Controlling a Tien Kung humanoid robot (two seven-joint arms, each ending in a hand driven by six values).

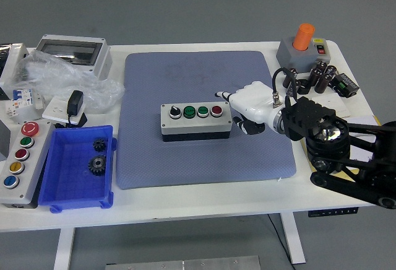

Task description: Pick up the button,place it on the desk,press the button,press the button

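Note:
The grey button box (196, 121) lies in the middle of the blue mat (185, 158). On its top stand a black selector knob (175, 112), two green buttons and a red button (216, 110). My right hand (228, 108), white with dark fingertips, sits just beyond the box's right end. Its fingers (221, 95) point left towards the red button, its thumb (239, 122) hangs lower by the box's right side, and it is half closed and holds nothing. I cannot tell whether the thumb touches the box. My left arm is out of sight.
A blue bin (62, 192) with two gears sits front left, beside a panel of coloured buttons (18, 155). Behind them are a plastic bag and a grey enclosure (71, 53). At the back right stand a grey box with an orange knob (302, 44) and black cylinders (322, 78).

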